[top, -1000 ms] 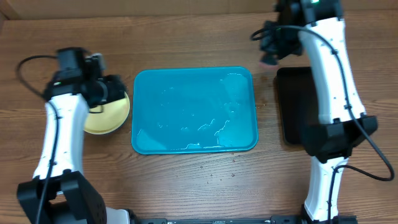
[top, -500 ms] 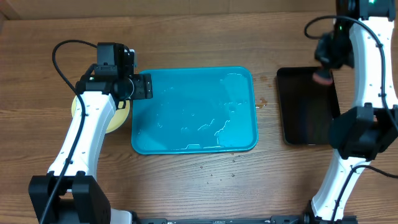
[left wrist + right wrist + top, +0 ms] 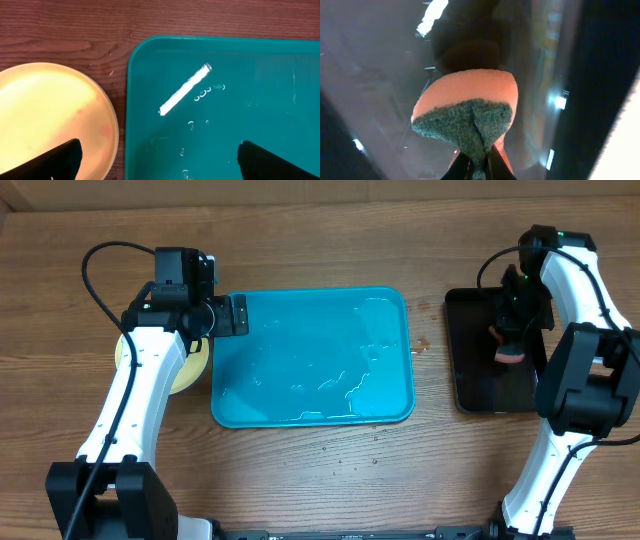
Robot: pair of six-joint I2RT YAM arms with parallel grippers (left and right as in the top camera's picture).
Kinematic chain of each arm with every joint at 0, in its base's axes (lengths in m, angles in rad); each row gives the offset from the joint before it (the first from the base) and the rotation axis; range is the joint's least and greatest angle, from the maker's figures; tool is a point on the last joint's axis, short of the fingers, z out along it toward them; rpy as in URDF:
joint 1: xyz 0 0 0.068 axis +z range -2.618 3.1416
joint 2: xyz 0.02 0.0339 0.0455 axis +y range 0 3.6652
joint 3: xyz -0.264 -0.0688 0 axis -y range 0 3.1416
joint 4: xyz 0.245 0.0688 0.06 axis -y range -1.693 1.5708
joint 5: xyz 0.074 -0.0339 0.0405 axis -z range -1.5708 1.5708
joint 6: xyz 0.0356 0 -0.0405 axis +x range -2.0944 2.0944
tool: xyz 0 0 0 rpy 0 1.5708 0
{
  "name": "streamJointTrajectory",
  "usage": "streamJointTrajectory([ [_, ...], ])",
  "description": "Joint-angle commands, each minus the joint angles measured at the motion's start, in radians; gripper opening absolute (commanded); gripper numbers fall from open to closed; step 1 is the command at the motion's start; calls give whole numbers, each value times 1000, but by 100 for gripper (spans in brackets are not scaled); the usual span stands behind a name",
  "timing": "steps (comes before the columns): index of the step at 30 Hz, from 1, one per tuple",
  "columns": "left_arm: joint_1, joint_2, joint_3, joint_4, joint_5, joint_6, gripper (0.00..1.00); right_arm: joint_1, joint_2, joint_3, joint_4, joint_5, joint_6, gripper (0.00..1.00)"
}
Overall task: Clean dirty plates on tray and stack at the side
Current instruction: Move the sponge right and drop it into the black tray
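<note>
Pale yellow round plastic plate (image 3: 196,366) sits on the wooden counter (image 3: 320,480) at 9 o'clock of the turquoise rectangular plastic tray (image 3: 300,315), rim just beside the tray's rim. Overhead, the left arm hides most of it, so I can't tell how many plates lie there. Left wrist view: plate (image 3: 45,115) face up, with a faint pinkish patch near its tray-side edge. Can't tell whether that is stain or light.

Tray (image 3: 235,90) is flat on the counter, mid-scene. It carries a water film and droplets (image 3: 330,385), thickest toward 6 o'clock. A few droplets lie on the counter at 6 and 3 o'clock of the tray.

Left end effector (image 3: 228,317) hangs over the tray's 10 o'clock corner. Jaws are wide apart and grip nothing. Both fingers (image 3: 57,160) sit at the wrist frame's bottom corners, one over the plate, one over the tray.

Narrow black rectangular tray (image 3: 472,375) lies at 3 o'clock of the turquoise one, well apart. Right end effector (image 3: 508,348) is above it, jaws pinched narrow on a pink sponge (image 3: 467,90) with a grey-green scouring face. The sponge is close to the glossy black surface; contact unclear.
</note>
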Motion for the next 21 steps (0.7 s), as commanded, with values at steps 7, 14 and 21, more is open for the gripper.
streamJointTrajectory([
  [7, -5, -8, 11, 1, -6, 15, 100, 4, -6, -8, 6, -153, -69, 19],
  [14, -5, -8, 11, -11, -6, 15, 100, 4, -38, 45, -57, -232, 54, 40],
  [21, -5, -8, 11, -11, -6, 15, 100, 17, -220, 207, -141, -264, 64, 71],
])
